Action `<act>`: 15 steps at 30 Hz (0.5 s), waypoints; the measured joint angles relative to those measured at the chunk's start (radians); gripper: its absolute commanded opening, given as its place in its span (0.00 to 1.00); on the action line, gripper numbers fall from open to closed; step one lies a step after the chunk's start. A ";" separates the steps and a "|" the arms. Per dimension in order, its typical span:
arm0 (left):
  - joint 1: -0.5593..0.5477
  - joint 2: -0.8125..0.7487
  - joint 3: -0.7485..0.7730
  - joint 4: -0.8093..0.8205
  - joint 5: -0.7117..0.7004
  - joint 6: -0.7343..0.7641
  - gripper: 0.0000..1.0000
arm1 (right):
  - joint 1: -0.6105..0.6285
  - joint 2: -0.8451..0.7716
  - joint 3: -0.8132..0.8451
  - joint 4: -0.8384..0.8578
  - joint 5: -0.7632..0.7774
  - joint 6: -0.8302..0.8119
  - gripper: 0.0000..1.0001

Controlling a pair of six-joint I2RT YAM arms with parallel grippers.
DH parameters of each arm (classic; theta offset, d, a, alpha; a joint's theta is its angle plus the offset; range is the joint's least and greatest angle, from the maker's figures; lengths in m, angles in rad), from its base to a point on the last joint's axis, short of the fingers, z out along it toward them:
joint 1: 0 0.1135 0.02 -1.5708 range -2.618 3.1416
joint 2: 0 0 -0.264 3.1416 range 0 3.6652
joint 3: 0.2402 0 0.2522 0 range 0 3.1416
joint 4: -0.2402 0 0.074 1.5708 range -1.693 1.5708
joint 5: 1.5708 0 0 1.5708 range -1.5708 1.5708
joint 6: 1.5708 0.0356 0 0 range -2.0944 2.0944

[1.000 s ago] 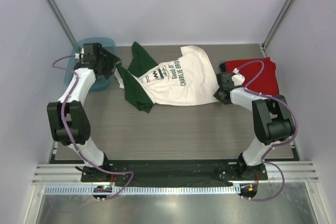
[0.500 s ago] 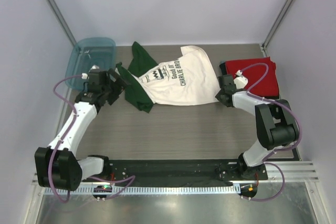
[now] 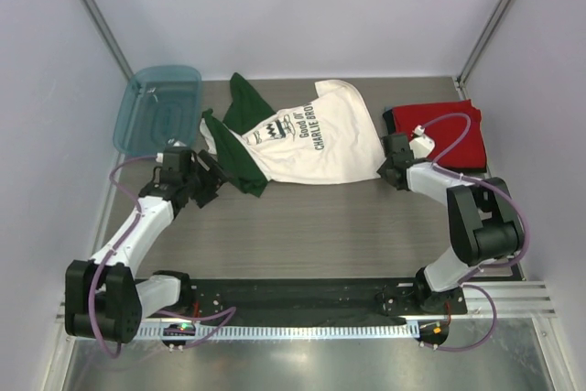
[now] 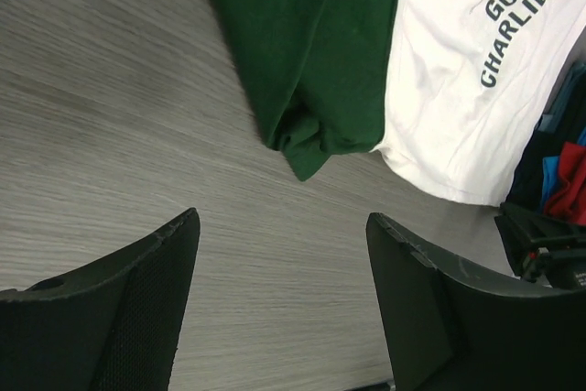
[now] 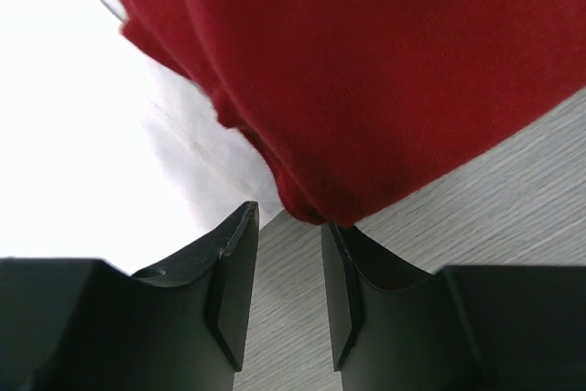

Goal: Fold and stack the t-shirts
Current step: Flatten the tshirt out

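Left gripper (image 4: 284, 226): jaws wide open, empty, just left of green sleeve (image 4: 311, 52), lined up, I judge, to take it | white t-shirt (image 3: 316, 139): unfolded, mid-table (image 3: 311, 226) | right gripper (image 5: 289, 222): jaws narrowly parted, nothing clamped, at red t-shirt (image 5: 366, 70) edge, far right.

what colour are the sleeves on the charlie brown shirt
Dark green; the sleeve shows best in the left wrist view.

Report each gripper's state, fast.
Left gripper: open wide, empty, near the green sleeve.
Right gripper: slightly open, holding nothing, tips at the edge of the red t-shirt.
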 measured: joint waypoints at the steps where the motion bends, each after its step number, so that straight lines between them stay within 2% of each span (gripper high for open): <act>1: 0.000 0.000 -0.009 0.005 0.011 0.000 0.75 | 0.000 0.010 0.000 0.000 -0.003 0.000 0.40; 6: 0.000 0.002 -0.015 0.037 0.038 0.001 0.71 | -0.003 0.047 0.009 0.015 -0.009 0.001 0.37; 13: -0.053 0.011 -0.016 0.058 0.005 0.003 0.69 | -0.004 0.083 0.034 0.048 -0.018 0.008 0.01; 15: -0.080 0.018 -0.019 0.061 -0.016 0.003 0.67 | -0.004 0.084 0.035 0.051 -0.022 0.006 0.01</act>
